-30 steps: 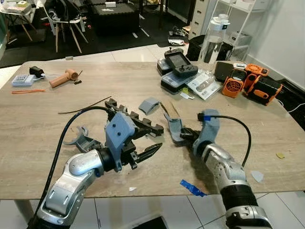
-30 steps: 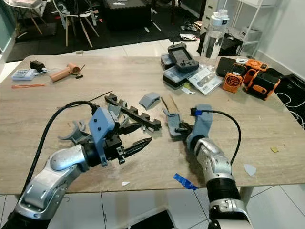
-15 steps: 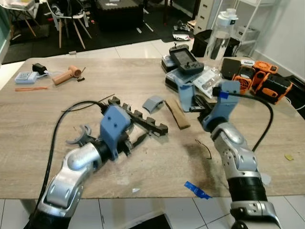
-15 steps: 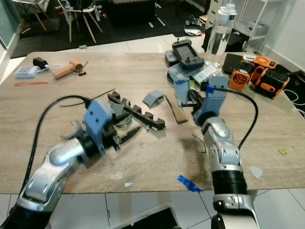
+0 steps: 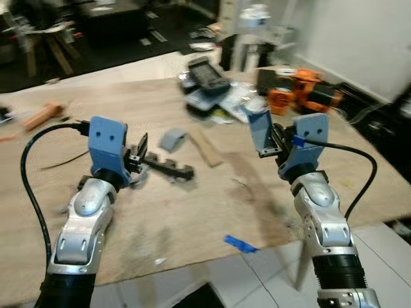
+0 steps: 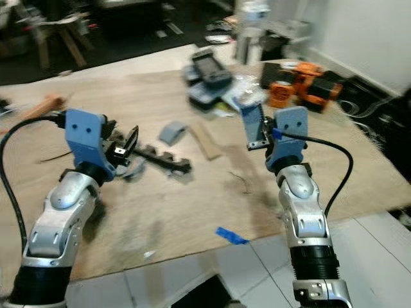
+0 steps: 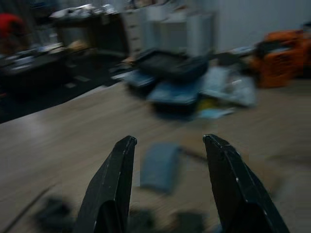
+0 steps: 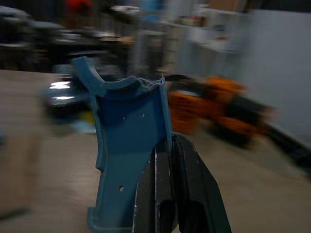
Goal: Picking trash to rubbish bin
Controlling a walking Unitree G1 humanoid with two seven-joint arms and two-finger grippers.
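Observation:
A blue-grey plastic bracket [image 5: 259, 131] stands upright in the air above the table's right half, and my right gripper [image 8: 167, 144] is shut on its lower edge. My left gripper [image 5: 137, 151] is raised over the left part of the table, open, with nothing between its fingers [image 7: 119, 167]. Below and beyond it lie a black toothed bar [image 5: 169, 169], a grey curved piece [image 7: 158, 167] and a wooden strip [image 5: 207, 149]. A blue tape scrap [image 5: 240, 243] lies near the front edge. The views are blurred.
Orange tools [image 5: 300, 94], a black controller [image 5: 207, 73] on cases and a clear bottle [image 5: 249, 35] crowd the table's far right. A tan hand tool [image 5: 42, 116] lies far left. A thin wire [image 5: 241, 183] rests mid-table. Tiled floor shows beyond the front edge.
The camera has swung and blurred. My right gripper has lifted the blue-grey bracket off the table and higher. My left gripper has risen from beside the black bar and points away.

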